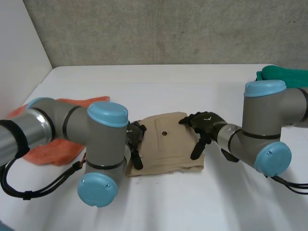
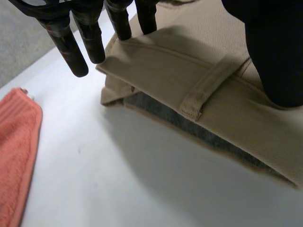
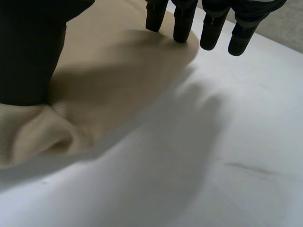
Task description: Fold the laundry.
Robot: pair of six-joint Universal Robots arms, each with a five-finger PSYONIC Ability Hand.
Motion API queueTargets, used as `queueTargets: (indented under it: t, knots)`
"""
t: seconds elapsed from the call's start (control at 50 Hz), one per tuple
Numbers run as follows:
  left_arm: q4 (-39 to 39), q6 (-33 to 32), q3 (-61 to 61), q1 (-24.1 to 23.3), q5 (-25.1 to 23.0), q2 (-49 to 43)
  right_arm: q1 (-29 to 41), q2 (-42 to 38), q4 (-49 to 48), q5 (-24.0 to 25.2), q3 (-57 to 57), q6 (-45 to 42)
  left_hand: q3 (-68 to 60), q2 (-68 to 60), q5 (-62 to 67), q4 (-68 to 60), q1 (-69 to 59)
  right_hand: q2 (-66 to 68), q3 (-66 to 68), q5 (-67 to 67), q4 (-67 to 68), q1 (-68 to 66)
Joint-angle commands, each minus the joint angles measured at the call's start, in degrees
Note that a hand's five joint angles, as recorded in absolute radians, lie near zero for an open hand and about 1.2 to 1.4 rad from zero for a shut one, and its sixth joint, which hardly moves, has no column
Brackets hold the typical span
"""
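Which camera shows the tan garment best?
Head view: the tan garment shows whole, folded. Left wrist view gives a layered edge with a belt loop; right wrist view, a rumpled edge.

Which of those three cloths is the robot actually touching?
The tan garment in the middle, under the left hand and right hand. The orange towel and green cloth lie aside.

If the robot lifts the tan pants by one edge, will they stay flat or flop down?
Probably flop: the pants are soft cloth, already puckered into a wrinkle. The stacked layers would likely slide apart and unfold. The thicker band with its belt loop may hang a bit stiffer.
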State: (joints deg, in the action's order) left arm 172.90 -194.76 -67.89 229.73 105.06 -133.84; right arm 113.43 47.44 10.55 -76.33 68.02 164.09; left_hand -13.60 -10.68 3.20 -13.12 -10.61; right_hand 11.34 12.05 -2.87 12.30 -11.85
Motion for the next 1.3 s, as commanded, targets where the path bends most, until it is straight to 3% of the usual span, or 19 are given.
queueTargets:
  t: [0.02,0.22,0.3,0.36,0.38,0.46,0.54,0.7,0.98,1.02,1.06,1.3]
  knots:
    - [0.59,0.00,-0.67,-0.34,-4.33,8.59,0.03,6.78,0.61,-3.57,-0.35,-2.55,2.21,-0.71,-1.80,1.73,-0.79,-1.34,-2.05,2.87,-2.30,1.85]
    - [3.49,0.17,-0.05,1.50,-15.40,21.86,5.47,22.86,-10.79,-6.81,15.09,-8.07,3.05,0.13,-2.64,2.57,0.06,-1.34,-2.05,2.87,-2.30,1.85]
    - [3.41,0.17,-0.05,3.52,-23.65,25.20,10.22,24.89,-18.88,-9.36,24.77,-10.89,2.88,-0.04,-2.47,2.40,-0.11,-1.34,-2.05,2.87,-2.30,1.85]
    - [2.97,0.44,-0.23,5.37,-32.79,26.17,14.34,24.02,-26.68,-11.29,31.88,-11.86,3.05,0.13,-2.64,2.57,0.05,-1.34,-2.05,2.87,-2.30,1.85]
    - [2.36,0.79,-0.66,6.16,-37.86,26.26,15.23,23.93,-28.46,-11.65,33.39,-11.95,3.38,0.47,-2.98,2.91,0.39,-1.34,-2.05,2.87,-2.30,1.85]
    - [-0.88,1.66,-1.54,7.83,-48.60,26.44,18.31,20.25,-37.34,-13.67,37.44,-11.87,3.55,0.64,-3.15,3.08,0.56,-1.34,-2.05,2.87,-2.30,1.85]
    - [-4.40,1.67,-1.72,8.80,-54.51,26.53,19.54,13.22,-44.38,-16.83,37.19,-12.39,3.39,0.47,-2.98,2.91,0.39,-1.34,-2.05,2.87,-2.30,1.85]
    - [-4.94,1.84,-2.42,8.89,-55.05,26.44,19.11,6.44,-53.44,-19.12,32.88,-15.55,3.38,0.47,-2.98,2.91,0.39,-1.34,-2.05,2.87,-2.30,1.85]
    - [-4.94,1.84,-2.60,9.24,-54.96,26.35,18.32,-0.68,-53.62,-18.86,22.34,-17.75,3.22,0.30,-2.81,2.74,0.22,-1.18,-1.89,2.70,-2.13,1.68]
    - [-4.94,1.84,-2.60,9.33,-54.96,26.35,17.79,-0.86,-53.36,-18.77,21.54,-17.58,3.22,0.30,-2.81,2.74,0.22,22.99,22.28,-21.46,22.03,-22.48]
    - [-4.85,1.84,-2.51,9.33,-54.96,26.35,16.39,0.01,-53.79,-18.07,21.28,-17.40,3.22,0.30,-2.81,2.74,0.22,68.39,67.68,-66.86,67.43,-67.89]
    - [-4.68,2.37,1.00,9.33,-54.26,27.05,6.03,10.03,-52.31,-10.16,9.87,-10.82,2.88,-0.03,-2.48,2.41,-0.11,68.66,67.95,-67.13,67.70,-68.15]
